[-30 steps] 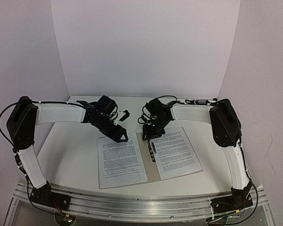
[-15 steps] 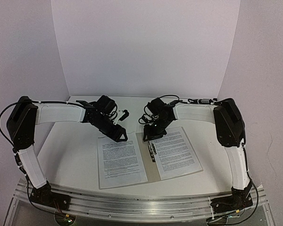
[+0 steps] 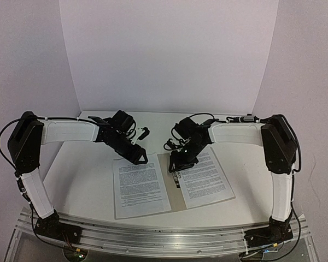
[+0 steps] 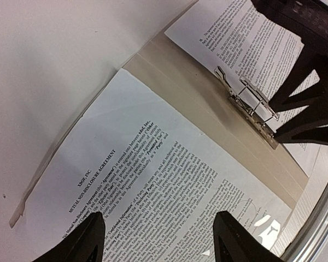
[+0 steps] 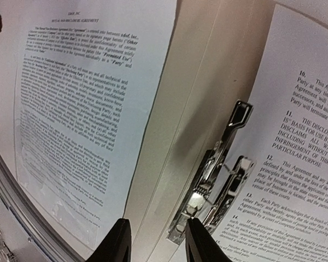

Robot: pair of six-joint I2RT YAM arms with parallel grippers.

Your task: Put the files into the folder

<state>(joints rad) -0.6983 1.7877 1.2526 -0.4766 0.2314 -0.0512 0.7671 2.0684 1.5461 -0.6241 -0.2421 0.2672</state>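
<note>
Right claw [image 5: 156, 240]: partly spread, empty, over the fastener [image 5: 213, 180].
Left claw [image 4: 158, 240]: spread wide, empty.
Done: files [image 3: 140, 185] lie on open folder [image 3: 165, 183].
Remaining: clipping and closing, I'd guess.

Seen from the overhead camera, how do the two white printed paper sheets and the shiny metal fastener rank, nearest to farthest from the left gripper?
1. Left white printed sheet, just below the left gripper.
2. Shiny metal fastener, in the middle.
3. Right white printed sheet, farthest right.

left arm [image 3: 71, 131]: white shells, black joints | right arm [image 3: 235, 132]: same, looped black cables | left gripper [image 4: 158, 218]: black wedge fingers
</note>
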